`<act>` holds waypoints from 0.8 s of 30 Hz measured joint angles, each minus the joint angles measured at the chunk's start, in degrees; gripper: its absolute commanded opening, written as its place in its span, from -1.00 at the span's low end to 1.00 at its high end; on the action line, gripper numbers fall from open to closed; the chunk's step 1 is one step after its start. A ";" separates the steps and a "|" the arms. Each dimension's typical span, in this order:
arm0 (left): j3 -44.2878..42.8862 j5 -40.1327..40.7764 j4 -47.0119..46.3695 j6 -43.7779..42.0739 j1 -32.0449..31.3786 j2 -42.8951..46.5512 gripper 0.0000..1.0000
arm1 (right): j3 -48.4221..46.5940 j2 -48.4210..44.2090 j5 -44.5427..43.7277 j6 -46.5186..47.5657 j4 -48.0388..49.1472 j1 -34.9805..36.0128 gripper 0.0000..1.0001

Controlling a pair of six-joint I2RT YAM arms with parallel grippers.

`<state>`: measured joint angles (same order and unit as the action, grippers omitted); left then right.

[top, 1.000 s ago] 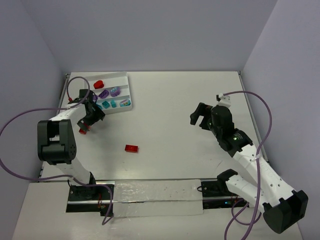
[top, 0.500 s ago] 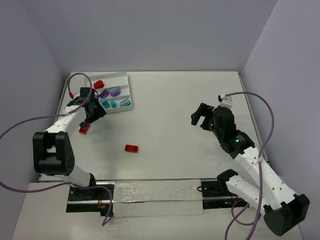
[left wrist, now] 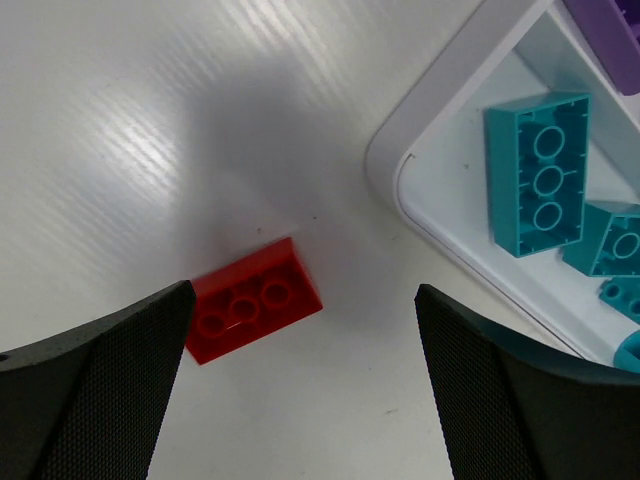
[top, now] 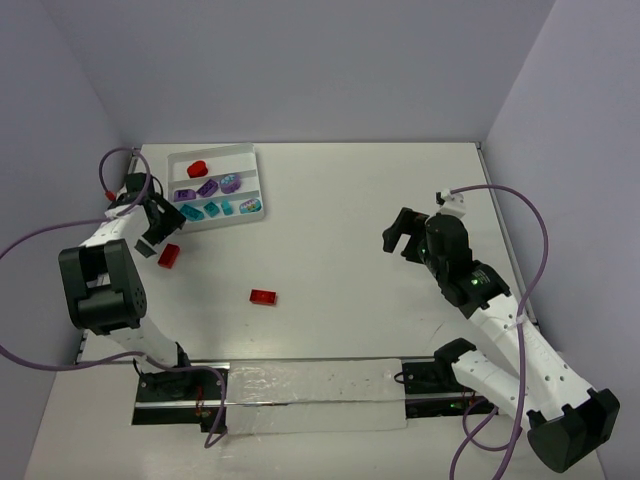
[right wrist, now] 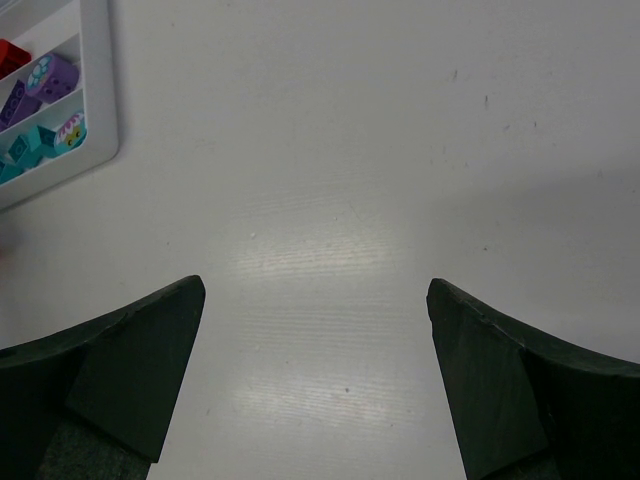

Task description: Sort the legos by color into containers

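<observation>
Hovering my left gripper point(left wrist: 305, 390), spread wide, over a red brick point(left wrist: 255, 300) just outside the tray point(left wrist: 440, 100) near the counter's far-left corner, I judge the next move is to descend and pinch it.

Both arms wear white shells over chunky black joint housings: the left arm point(top: 100, 285) and the right arm point(top: 505, 335) alike. A purple cable point(top: 490, 186) loops loosely off each. The black fingers point(left wrist: 95, 390) show a fine woven texture. A small green light point(top: 470, 283) glows on the right arm.
</observation>
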<state>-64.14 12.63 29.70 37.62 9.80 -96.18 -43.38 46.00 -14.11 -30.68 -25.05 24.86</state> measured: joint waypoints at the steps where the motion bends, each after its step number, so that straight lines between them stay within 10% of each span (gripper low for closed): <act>1: 0.00 -0.83 -0.58 -0.08 0.31 -0.53 0.99 | 0.00 0.01 0.00 0.00 -0.06 0.00 1.00; 24: 10.97 -5.47 -7.56 2.60 -2.13 4.29 0.91 | 0.00 -0.69 0.02 -0.22 -0.42 0.00 1.00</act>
<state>-53.18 7.16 22.14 40.22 7.67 -91.90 -43.38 45.31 -14.09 -30.89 -25.47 24.86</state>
